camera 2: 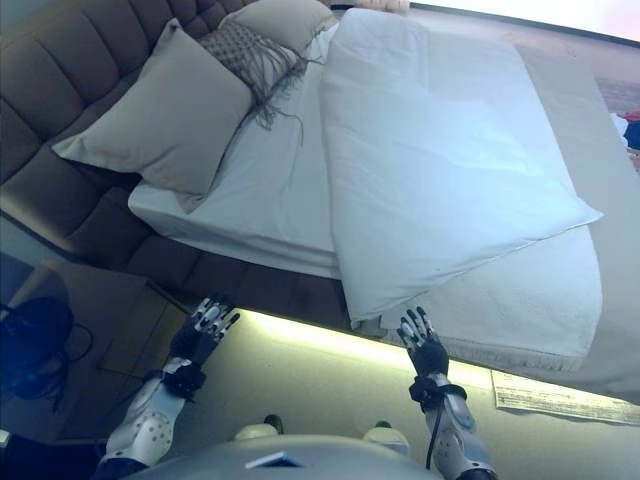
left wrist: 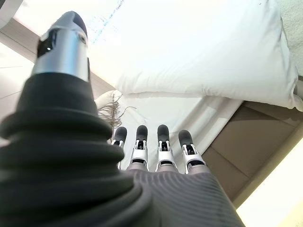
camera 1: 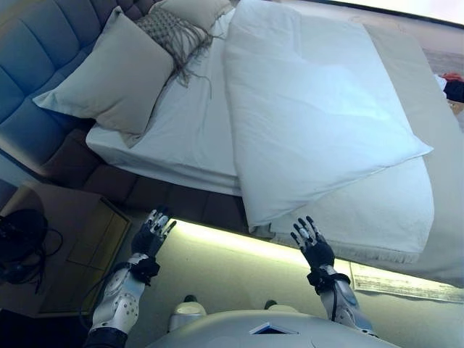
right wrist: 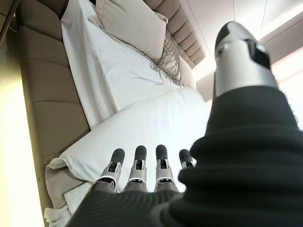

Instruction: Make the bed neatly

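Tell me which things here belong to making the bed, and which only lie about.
For the job: white duvet, folded back; beige pillow; fringed cushion; sheet; left robot hand and right robot hand, open, holding nothing.

Lying about: bedside table; rug on floor.

A bedroom: a bed (camera 1: 181,156) with padded headboard (camera 1: 36,51), pillows (camera 1: 112,76), white duvet (camera 1: 312,109), and a bedside table (camera 1: 80,246)

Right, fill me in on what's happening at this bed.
The robot stands at the side of the bed, both hands raised and open, touching nothing. The left hand is level with the bed frame; the right hand hovers just short of the near corner of the white duvet. The duvet lies askew, folded back off the sheet, with the pillows up by the headboard. Bed-making has not visibly started.
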Robot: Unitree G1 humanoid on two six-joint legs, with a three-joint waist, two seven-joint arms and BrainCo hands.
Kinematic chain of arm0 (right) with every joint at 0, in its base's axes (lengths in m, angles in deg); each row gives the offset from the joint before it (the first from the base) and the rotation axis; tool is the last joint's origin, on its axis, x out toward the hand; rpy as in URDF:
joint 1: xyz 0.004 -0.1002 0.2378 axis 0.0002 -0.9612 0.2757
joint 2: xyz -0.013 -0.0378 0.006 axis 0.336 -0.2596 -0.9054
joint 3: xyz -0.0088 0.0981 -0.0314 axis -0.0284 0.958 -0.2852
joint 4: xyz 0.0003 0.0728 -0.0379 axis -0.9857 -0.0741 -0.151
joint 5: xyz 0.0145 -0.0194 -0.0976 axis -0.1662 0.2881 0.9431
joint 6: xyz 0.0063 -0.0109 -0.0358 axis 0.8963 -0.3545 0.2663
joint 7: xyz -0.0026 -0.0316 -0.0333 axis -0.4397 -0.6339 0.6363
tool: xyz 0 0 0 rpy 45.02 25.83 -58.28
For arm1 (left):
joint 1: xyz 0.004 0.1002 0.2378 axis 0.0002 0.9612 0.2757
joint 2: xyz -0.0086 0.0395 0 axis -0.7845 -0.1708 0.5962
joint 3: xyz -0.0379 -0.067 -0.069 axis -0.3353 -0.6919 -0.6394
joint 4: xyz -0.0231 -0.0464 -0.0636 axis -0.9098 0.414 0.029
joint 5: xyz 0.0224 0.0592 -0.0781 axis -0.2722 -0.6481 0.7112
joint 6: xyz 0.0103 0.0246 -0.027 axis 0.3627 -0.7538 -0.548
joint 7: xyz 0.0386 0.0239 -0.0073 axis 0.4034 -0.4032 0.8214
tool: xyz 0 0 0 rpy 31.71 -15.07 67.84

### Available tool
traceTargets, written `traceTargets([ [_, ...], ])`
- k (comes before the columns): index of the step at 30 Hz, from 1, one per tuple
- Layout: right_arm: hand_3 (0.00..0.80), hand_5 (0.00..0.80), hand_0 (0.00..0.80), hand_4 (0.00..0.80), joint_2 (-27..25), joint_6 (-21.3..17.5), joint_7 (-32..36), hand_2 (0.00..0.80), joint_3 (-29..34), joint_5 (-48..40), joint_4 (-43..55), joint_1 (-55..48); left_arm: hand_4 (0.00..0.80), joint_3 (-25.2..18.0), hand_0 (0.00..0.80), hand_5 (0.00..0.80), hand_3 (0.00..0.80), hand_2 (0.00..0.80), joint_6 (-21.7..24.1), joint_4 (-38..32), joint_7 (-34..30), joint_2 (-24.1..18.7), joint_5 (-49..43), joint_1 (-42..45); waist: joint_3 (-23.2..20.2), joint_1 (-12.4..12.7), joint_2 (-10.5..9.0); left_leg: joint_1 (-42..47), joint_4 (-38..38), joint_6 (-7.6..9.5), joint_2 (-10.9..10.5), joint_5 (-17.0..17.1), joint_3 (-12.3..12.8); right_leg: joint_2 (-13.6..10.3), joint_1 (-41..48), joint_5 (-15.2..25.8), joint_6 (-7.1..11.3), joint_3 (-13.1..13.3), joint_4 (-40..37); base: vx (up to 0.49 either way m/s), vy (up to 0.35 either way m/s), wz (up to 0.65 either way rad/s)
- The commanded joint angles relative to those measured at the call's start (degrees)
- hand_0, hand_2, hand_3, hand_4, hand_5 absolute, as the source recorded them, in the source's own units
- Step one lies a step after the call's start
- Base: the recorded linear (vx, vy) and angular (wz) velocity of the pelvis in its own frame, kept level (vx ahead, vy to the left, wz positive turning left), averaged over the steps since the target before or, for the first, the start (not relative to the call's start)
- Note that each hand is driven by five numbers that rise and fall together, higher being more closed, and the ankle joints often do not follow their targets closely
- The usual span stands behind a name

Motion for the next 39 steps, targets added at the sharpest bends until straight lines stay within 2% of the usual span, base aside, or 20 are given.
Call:
traceTargets([
  [1, 0.000, 0.000, 0.000, 0.000, -1.6, -2.9, -0.1, 0.000, 1.4, -1.0, 4.0, 2.1, 0.000, 1.8, 0.000, 0.000, 0.000, 0.000, 3.0, -2.5, -0.3, -1.5, -1.4, -4.6, -0.9, 1.6, 1.05, -2.3, 0.0, 1.85, -0.1, -0.7, -2.7, 2.1, -1.8, -1.2, -1.77, -5.0, 3.2, 0.000, 0.000, 0.00],
  [3, 0.000, 0.000, 0.000, 0.000, -1.5, -2.7, -0.1, 0.000, 1.4, -0.9, 3.9, 2.2, 0.000, 1.5, 0.000, 0.000, 0.000, 0.000, 2.8, -2.8, -1.8, -1.2, 1.5, -4.9, -1.0, 1.7, 0.96, -2.2, 0.0, 1.86, -0.3, -0.8, -3.2, 2.2, -1.7, -0.9, -1.75, -4.7, 2.8, 0.000, 0.000, 0.00],
  [7, 0.000, 0.000, 0.000, 0.000, -1.6, -1.8, 0.0, 0.000, 1.2, -0.7, 4.5, 2.0, 0.000, 1.0, 0.000, 0.000, 0.000, 0.000, 2.1, -3.5, -0.7, -1.2, -1.9, -3.5, -0.7, 1.9, 0.83, -2.0, 1.6, 1.88, -0.5, -1.4, -3.0, 2.4, -1.7, -1.0, -2.05, -3.5, 3.0, 0.016, -0.018, -0.01],
  [14, 0.000, 0.000, 0.000, 0.000, -2.8, -0.4, 0.8, 0.000, 1.4, -0.6, 6.0, -0.1, 0.000, -0.1, 0.000, 0.000, 0.000, 0.000, 1.7, -4.2, -1.8, -2.2, -2.2, -1.8, -0.4, 2.1, 0.88, -2.8, 4.4, 1.70, -0.3, -2.1, -3.0, 2.8, -1.6, -1.2, -2.76, -4.2, 3.1, 0.029, -0.050, -0.02],
  [16, 0.000, 0.000, 0.000, 0.000, -3.2, -0.7, 1.2, 0.000, 1.5, -1.0, 5.6, -0.2, 0.000, 0.1, 0.000, 0.000, 0.000, 0.000, 2.3, -3.5, -3.0, -2.1, -1.9, -1.4, 0.0, 2.3, 1.07, -3.3, 5.1, 1.24, 0.0, -2.1, -3.6, 3.5, -1.6, -1.5, -3.27, -4.0, 3.1, -0.015, -0.040, 0.01],
  [19, 0.000, 0.000, 0.000, 0.000, -4.0, -0.4, -0.3, 0.000, 1.5, -2.6, 5.6, 0.3, 0.000, 1.0, 0.000, 0.000, 0.000, 0.000, 2.0, -2.7, -3.4, -2.1, -2.4, -1.5, 0.5, 3.0, 0.78, -5.1, 7.7, 1.05, -0.7, -2.2, -6.4, 3.8, -2.0, -1.6, -3.87, -4.1, 3.1, -0.020, -0.042, 0.08],
  [22, 0.000, 0.000, 0.000, 0.000, -5.6, -0.4, -3.3, 0.000, -0.1, -3.4, 6.2, 2.3, 0.000, 1.9, 0.000, 0.000, 0.000, 0.000, 2.2, 0.1, -4.2, -1.6, -0.8, -3.8, 1.5, 3.6, 1.38, -8.2, 12.4, 0.76, -1.2, -0.4, -8.2, 4.1, -1.9, -2.1, -4.66, -4.8, 3.9, -0.045, 0.032, 0.16],
  [26, 0.000, 0.000, 0.000, 0.000, -4.5, -2.7, -6.0, 0.000, -1.3, -3.3, 4.6, 4.8, 0.000, 3.0, 0.000, 0.000, 0.000, 0.000, 3.0, 0.8, -4.6, -0.5, -1.9, -4.4, 1.6, 4.8, 2.41, -7.2, 7.9, 1.79, -2.8, -0.9, -9.7, 3.5, -1.9, -2.5, -4.13, -5.6, 4.7, 0.023, 0.152, 0.06],
  [30, 0.000, 0.000, 0.000, 0.000, -2.6, -0.2, -4.8, 0.000, -0.7, -2.8, 3.5, 5.1, 0.000, 1.5, 0.000, 0.000, 0.000, 0.000, 2.4, -0.4, -2.8, -0.3, -2.6, -3.8, 0.3, 5.0, 2.41, -4.9, 7.5, 3.07, -3.9, -2.9, -8.8, 1.8, -1.3, -3.2, -3.16, -5.2, 6.2, 0.133, 0.202, -0.01],
  [33, 0.000, 0.000, 0.000, 0.000, -1.1, 0.6, -4.2, 0.000, -1.2, -1.2, 3.9, 4.9, 0.000, -1.1, 0.000, 0.000, 0.000, 0.000, 2.6, -0.4, -1.8, -0.7, -3.4, -2.1, 0.5, 5.0, 2.75, -4.6, 9.0, 5.08, -4.9, -4.3, -7.7, -0.8, -2.8, -4.0, -2.21, -4.5, 12.1, 0.075, 0.241, -0.09],
  [35, 0.000, 0.000, 0.000, 0.000, 0.0, -0.4, -4.5, 0.000, -1.5, -0.5, 4.0, 5.3, 0.000, -1.6, 0.000, 0.000, 0.000, 0.000, 4.1, 1.4, -1.3, -1.0, -4.4, -2.6, 1.4, 4.9, 2.97, -4.2, 9.6, 7.58, -6.5, -5.3, -7.3, -4.0, -5.0, -3.1, -1.87, -4.1, 20.2, 0.038, 0.298, -0.14],
  [37, 0.000, 0.000, 0.000, 0.000, 0.5, -1.6, -5.2, 0.000, -1.4, -0.3, 4.2, 5.7, 0.000, -1.9, 0.000, 0.000, 0.000, 0.000, 4.5, 3.2, -1.4, -1.3, -4.8, -3.7, 1.8, 4.7, 3.64, -4.2, 10.1, 9.93, -8.2, -6.0, -7.3, -7.2, -8.2, -2.2, -2.20, -3.3, 32.0, 0.081, 0.345, -0.06],
  [39, 0.000, 0.000, 0.000, 0.000, 0.7, -1.9, -6.8, 0.000, -1.3, -0.5, 5.4, 5.9, 0.000, -1.7, 0.000, 0.000, 0.000, 0.000, 4.4, 5.3, -1.7, -1.3, -4.8, -5.5, 2.6, 4.1, 4.58, -3.0, 11.1, 11.68, -10.3, -7.8, -8.2, -9.9, -13.0, -1.5, -2.55, -0.8, 47.2, 0.150, 0.359, 0.04],
])
